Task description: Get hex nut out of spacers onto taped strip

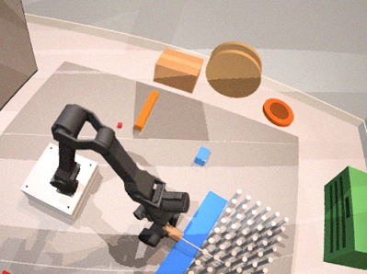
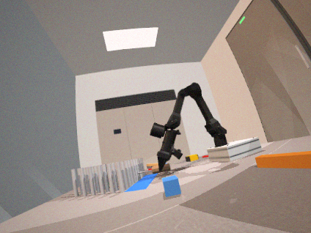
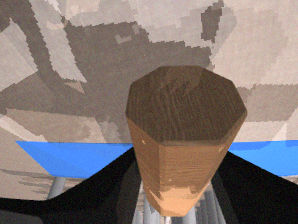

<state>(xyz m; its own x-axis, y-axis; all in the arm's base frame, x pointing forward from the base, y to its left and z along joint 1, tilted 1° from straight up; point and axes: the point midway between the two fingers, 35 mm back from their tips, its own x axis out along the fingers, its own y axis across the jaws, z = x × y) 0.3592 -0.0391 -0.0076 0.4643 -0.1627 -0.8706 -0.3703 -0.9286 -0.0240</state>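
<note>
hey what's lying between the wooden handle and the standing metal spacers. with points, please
The blue strip (image 1: pixel 215 205) (image 2: pixel 142 182) (image 3: pixel 75 154); the top view shows it, with the tool's thin rod (image 1: pixel 193 242) crossing over from the wooden handle (image 1: pixel 173 232) (image 2: pixel 161 168) (image 3: pixel 182 162) into the spacers (image 1: pixel 241 216) (image 2: pixel 110 177).

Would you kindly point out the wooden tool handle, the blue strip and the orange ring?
wooden tool handle (image 1: pixel 173 232) (image 3: pixel 175 165): top and wrist views, its side
blue strip (image 1: pixel 205 217) (image 2: pixel 142 182) (image 3: pixel 75 156): all three views, its bare surface
orange ring (image 1: pixel 268 116): top view, its rim
</note>
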